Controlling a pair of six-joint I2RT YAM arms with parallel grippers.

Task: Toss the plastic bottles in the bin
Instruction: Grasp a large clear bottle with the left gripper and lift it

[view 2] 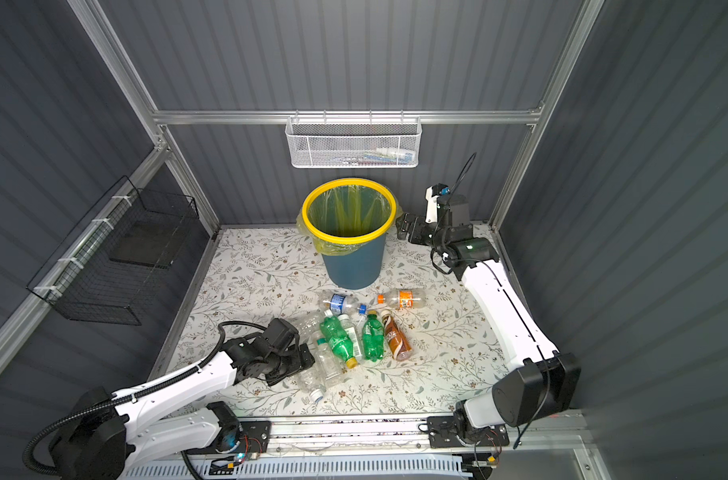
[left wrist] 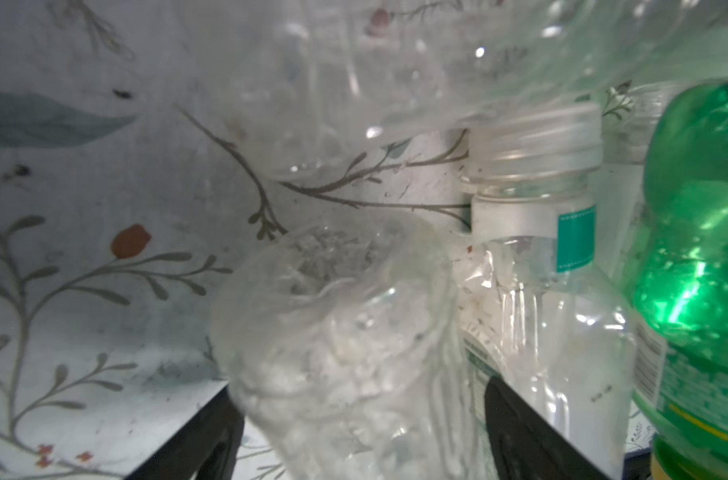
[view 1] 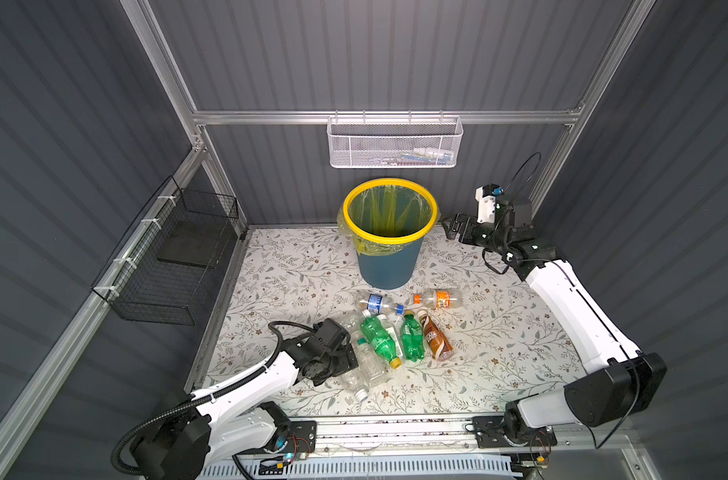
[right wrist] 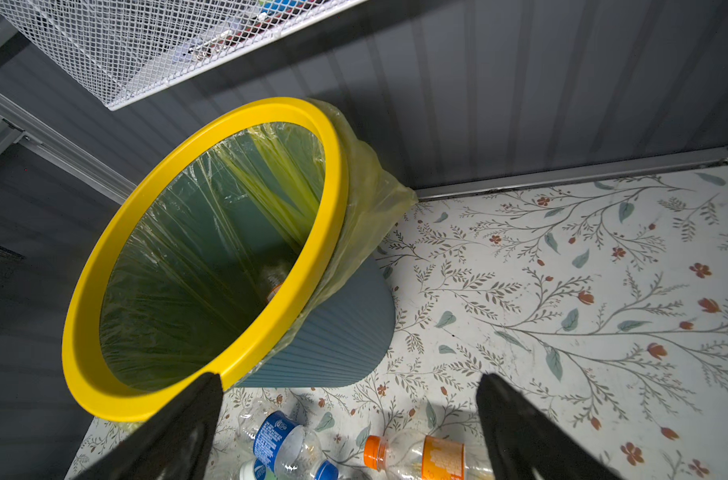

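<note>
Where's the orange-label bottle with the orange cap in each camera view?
Both top views: orange-label bottle lies right of the blue-label bottle.
Left wrist: not in it.
Right wrist: orange-label bottle next to the blue-label bottle.
Shared landmark: the bin, except in the left wrist view.

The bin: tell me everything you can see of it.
The bin is a round, ribbed dark-blue plastic bucket, upright at the back of the floral table. A yellow rim holds a translucent yellow-green liner that spills outside. Something with orange shows dimly inside. The open right gripper sits close beside the rim; contact unclear.
</note>
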